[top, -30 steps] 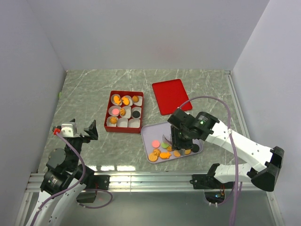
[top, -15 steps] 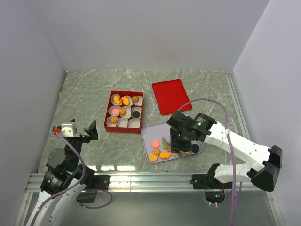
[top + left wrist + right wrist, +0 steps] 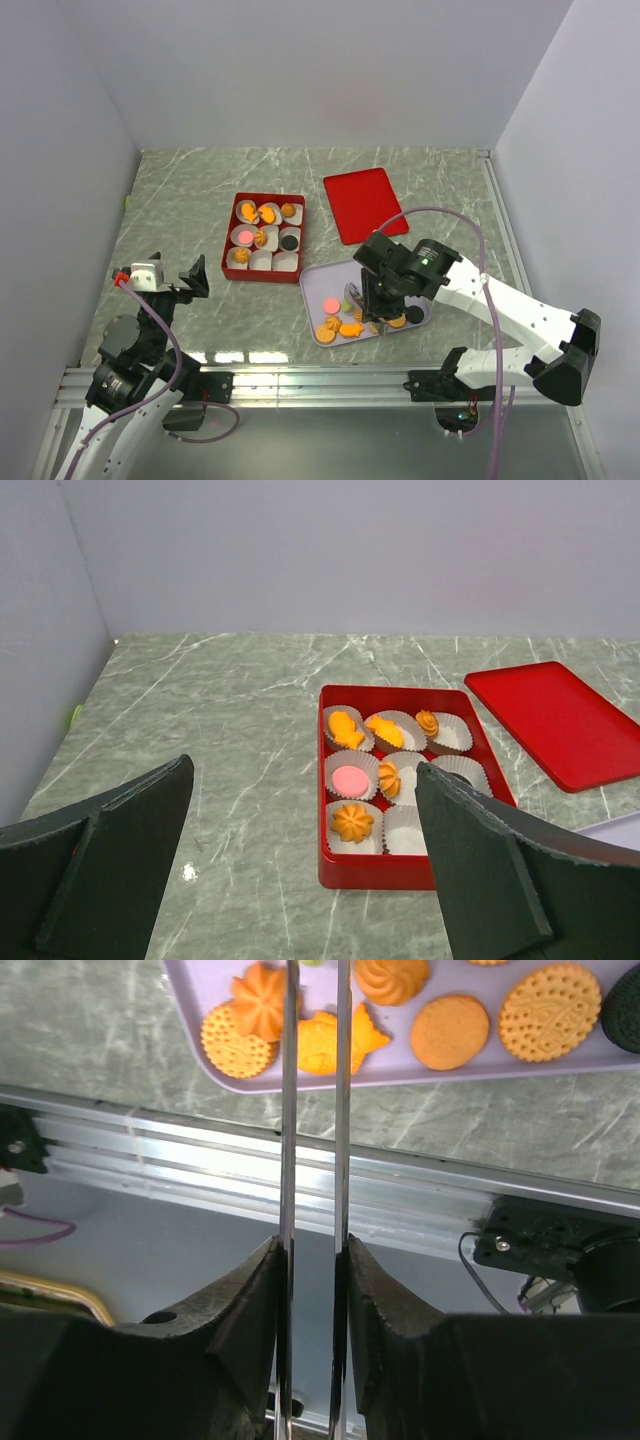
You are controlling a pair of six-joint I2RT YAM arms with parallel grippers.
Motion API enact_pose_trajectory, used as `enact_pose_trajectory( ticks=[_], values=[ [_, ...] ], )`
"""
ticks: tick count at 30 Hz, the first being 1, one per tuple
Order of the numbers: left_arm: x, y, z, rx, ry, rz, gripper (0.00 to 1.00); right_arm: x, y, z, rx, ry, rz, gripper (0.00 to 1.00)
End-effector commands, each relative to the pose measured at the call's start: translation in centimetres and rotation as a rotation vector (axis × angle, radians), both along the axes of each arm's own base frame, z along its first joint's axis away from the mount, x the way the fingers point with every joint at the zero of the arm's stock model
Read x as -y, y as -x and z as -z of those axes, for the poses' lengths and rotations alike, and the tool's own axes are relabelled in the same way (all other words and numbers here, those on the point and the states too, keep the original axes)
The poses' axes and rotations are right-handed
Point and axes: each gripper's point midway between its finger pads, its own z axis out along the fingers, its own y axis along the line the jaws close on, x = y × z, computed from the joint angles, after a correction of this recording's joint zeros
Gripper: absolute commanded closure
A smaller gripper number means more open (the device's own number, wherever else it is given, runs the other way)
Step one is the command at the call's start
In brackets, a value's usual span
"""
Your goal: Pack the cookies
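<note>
1. A lavender plastic tray (image 3: 322, 282) lies in the lower middle of the top view, on a grey-green marbled table (image 3: 190, 200).
2. Loose small cookies (image 3: 340, 328) sit on the tray. Orange ones cluster along its lower edge, a pink one (image 3: 331, 305) and a green one (image 3: 347, 306) lie towards its left, and a black one (image 3: 414, 314) lies at its lower right.
3. The right gripper (image 3: 357, 301) hangs over the middle of the tray, at the green cookie.
4. In the right wrist view its two thin metal fingers (image 3: 288, 1110) run up the frame side by side with only a narrow slit between them. Their tips pass off the top edge, so whether they pinch anything cannot be told.
5. A square red box (image 3: 234, 273) stands up and left of the tray, right up against its corner, and holds nine white paper cups (image 3: 405, 825) in three rows.
6. Seven cups hold cookies: orange in the top row, then pink, orange and black in the middle row, and one orange at the lower left. The other two lower cups hold none.
7. A flat red rectangular lid (image 3: 365, 205) lies up and right of the box, near it but not touching.
8. The left gripper (image 3: 305, 770) sits at the lower left of the top view, well apart from the box. Its dark fingers are spread wide and hold nothing.
</note>
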Motion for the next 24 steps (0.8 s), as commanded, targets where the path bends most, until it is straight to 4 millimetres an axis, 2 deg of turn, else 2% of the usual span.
enact_pose_trajectory(
  ticks=[1, 14, 17, 18, 20, 21, 23, 24],
  values=[
    [-0.1, 0.7, -1.2, 0.058, 0.006, 0.015, 0.00, -0.8, -0.7, -2.3, 0.055, -0.058, 0.005, 0.70],
    [-0.1, 0.7, -1.2, 0.058, 0.007, 0.015, 0.01, -1.6, -2.7, -5.1, 0.127, -0.038, -0.003, 0.72],
    [-0.1, 0.7, -1.3, 0.060, 0.007, 0.015, 0.01, -2.3, -3.5, -5.8, 0.143, -0.034, -0.022, 0.72],
    [-0.1, 0.8, -1.3, 0.062, 0.008, 0.017, 0.00, -2.8, -3.9, -6.7, 0.160, -0.050, -0.024, 0.72],
    [-0.1, 0.8, -1.3, 0.062, 0.008, 0.015, 0.00, -3.5, -4.6, -6.8, 0.161, -0.030, -0.043, 0.72],
    [-0.1, 0.8, -1.3, 0.063, 0.008, 0.017, 0.01, -4.2, -5.2, -8.2, 0.187, -0.058, -0.044, 0.72],
    [-0.1, 0.8, -1.3, 0.062, 0.008, 0.015, 0.01, -5.3, -6.0, -8.4, 0.187, -0.045, -0.063, 0.72],
    [-0.1, 0.8, -1.3, 0.063, 0.008, 0.017, 0.01, -6.2, -6.7, -9.8, 0.217, -0.076, -0.063, 0.72]
  ],
)
